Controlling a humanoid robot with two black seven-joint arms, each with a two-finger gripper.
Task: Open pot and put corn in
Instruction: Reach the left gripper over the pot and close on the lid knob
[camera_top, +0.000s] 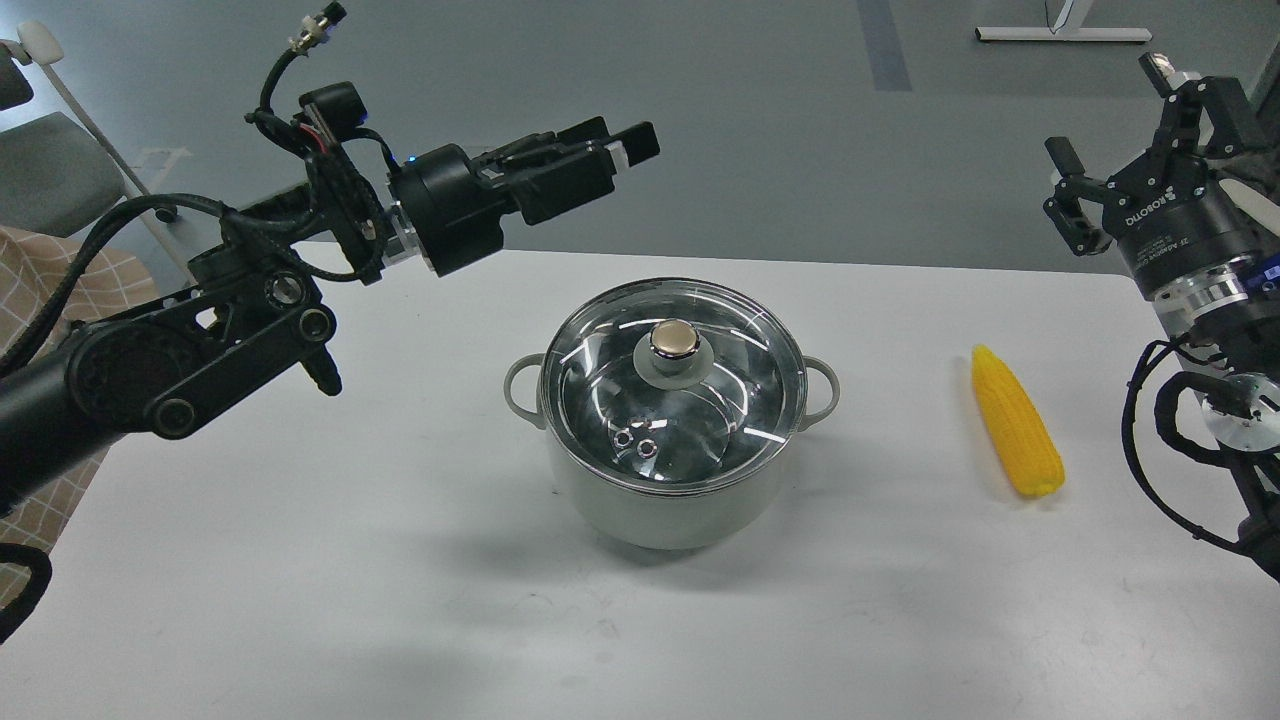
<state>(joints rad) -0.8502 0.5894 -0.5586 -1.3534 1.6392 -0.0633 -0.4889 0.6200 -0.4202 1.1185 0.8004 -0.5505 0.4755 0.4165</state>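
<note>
The pale grey-green pot (660, 500) stands in the middle of the white table (300, 560). Its glass lid (590, 375) with the gold knob (675, 338) is on it. The yellow corn (1016, 422) lies on the table to the right of the pot, its tip pointing away from me. My left gripper (620, 140) hangs in the air above and behind the pot's left rim, pointing right, seen side-on, fingers slightly apart and empty. My right gripper (1113, 120) is open and empty, raised at the far right, beyond the corn.
A grey chair (50, 170) and a checked beige cloth (60, 330) are off the table's left edge. Grey floor lies beyond the table's far edge. My right arm's cables (1170, 470) hang close to the right of the corn.
</note>
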